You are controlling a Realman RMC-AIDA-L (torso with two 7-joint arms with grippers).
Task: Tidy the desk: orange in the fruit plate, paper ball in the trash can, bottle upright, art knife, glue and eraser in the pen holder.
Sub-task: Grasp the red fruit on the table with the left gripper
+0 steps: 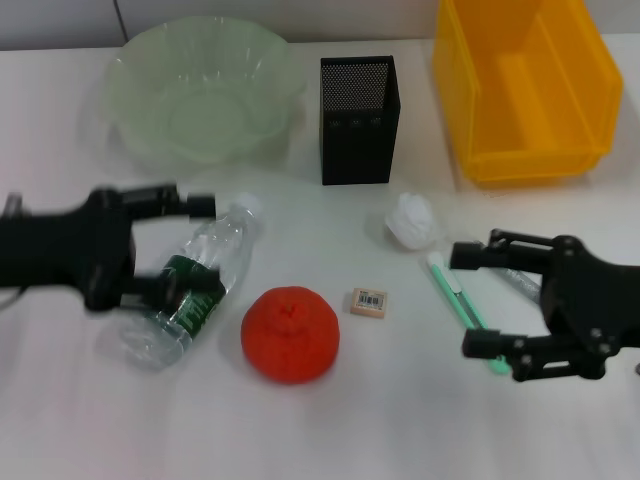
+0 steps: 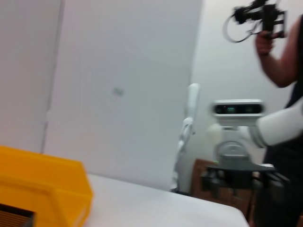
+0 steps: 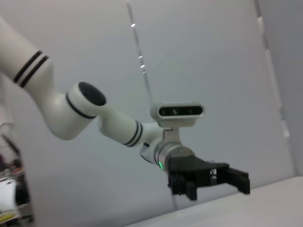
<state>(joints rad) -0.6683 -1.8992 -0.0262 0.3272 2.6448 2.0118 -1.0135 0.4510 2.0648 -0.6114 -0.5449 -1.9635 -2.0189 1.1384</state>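
In the head view a clear bottle (image 1: 195, 290) with a green label lies on its side at the left. My left gripper (image 1: 185, 248) is open over it, one finger by the cap end and one across the label. An orange (image 1: 290, 333) sits at front centre, a small eraser (image 1: 369, 301) to its right, and a white paper ball (image 1: 412, 220) behind that. My right gripper (image 1: 478, 300) is open, its fingers on either side of the green art knife (image 1: 452, 297). A clear glue stick (image 1: 520, 282) lies partly hidden under that gripper.
A pale green fruit plate (image 1: 130, 75) stands at the back left, a black mesh pen holder (image 1: 358, 120) at back centre, and a yellow bin (image 1: 525, 85) at back right, which also shows in the left wrist view (image 2: 42, 189). The right wrist view shows my left arm's gripper (image 3: 208, 178).
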